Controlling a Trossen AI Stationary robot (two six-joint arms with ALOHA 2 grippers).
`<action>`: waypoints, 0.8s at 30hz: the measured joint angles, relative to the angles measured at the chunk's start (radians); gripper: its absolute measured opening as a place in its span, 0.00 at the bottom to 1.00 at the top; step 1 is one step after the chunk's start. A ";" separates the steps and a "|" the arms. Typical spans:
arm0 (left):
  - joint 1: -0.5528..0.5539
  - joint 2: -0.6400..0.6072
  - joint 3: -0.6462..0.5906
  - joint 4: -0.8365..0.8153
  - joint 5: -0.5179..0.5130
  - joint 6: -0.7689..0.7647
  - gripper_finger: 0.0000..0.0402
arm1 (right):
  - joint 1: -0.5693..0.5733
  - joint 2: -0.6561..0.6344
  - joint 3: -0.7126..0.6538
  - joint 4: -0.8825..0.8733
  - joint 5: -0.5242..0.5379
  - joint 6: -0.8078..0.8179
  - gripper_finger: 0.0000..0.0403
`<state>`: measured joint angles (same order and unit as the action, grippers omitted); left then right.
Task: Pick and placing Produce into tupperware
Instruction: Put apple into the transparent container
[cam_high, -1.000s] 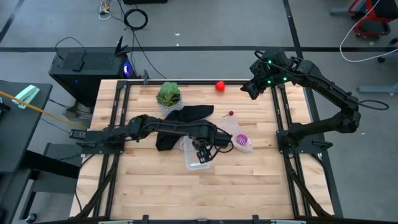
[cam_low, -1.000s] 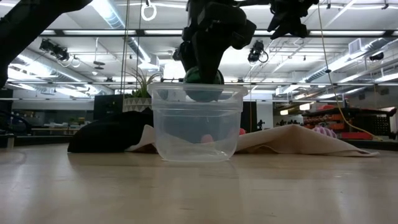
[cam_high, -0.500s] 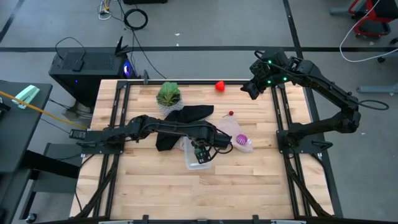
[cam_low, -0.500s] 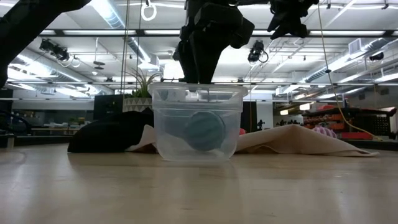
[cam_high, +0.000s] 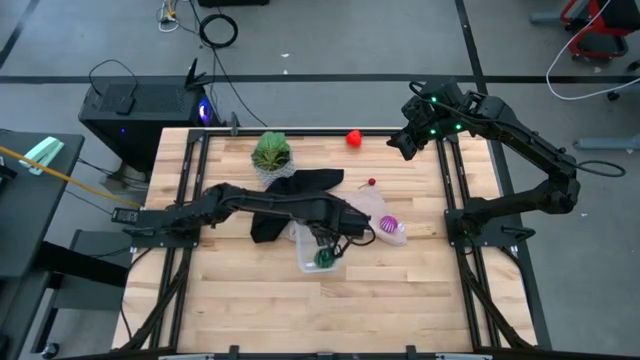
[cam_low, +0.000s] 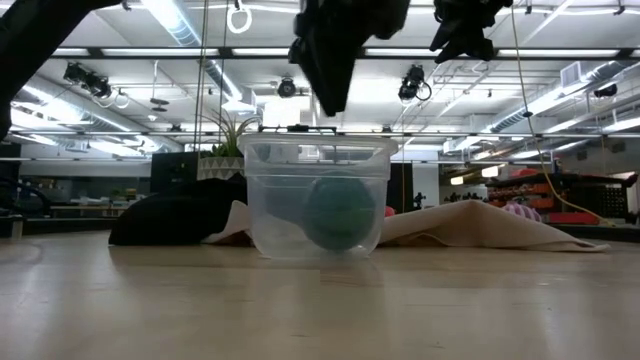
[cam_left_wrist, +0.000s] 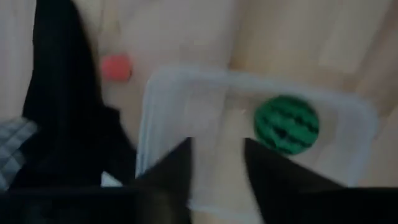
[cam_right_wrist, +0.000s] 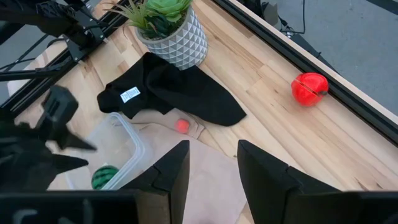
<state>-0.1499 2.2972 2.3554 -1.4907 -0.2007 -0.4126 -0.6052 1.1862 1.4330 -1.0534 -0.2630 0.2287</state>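
Green melon (cam_high: 324, 258) inside the tupperware (cam_high: 309, 264), left jaws (cam_high: 326, 240) above

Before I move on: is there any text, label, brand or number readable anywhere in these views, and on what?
No text can be read in any view.
Black cloth: a small white tag carries dark print, too small to read.
Tupperware, green melon and plant pot: no lettering visible.

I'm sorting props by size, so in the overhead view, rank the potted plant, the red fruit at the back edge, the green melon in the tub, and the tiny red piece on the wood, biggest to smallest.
1. Potted plant
2. Green melon and red fruit: they look alike, no ranking
3. Tiny red piece
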 joint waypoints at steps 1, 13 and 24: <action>-0.004 0.000 0.000 0.028 0.000 0.001 0.20 | 0.000 0.000 0.000 0.000 0.000 0.001 0.35; -0.066 -0.034 -0.002 0.460 -0.021 0.144 0.01 | 0.000 0.000 0.000 -0.004 0.000 -0.004 0.35; -0.047 -0.070 -0.001 1.135 0.170 0.238 0.00 | 0.000 0.000 0.000 -0.011 0.000 -0.023 0.35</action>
<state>-0.1967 2.2276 2.3543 -0.3552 -0.0303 -0.1750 -0.6055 1.1866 1.4330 -1.0649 -0.2630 0.2062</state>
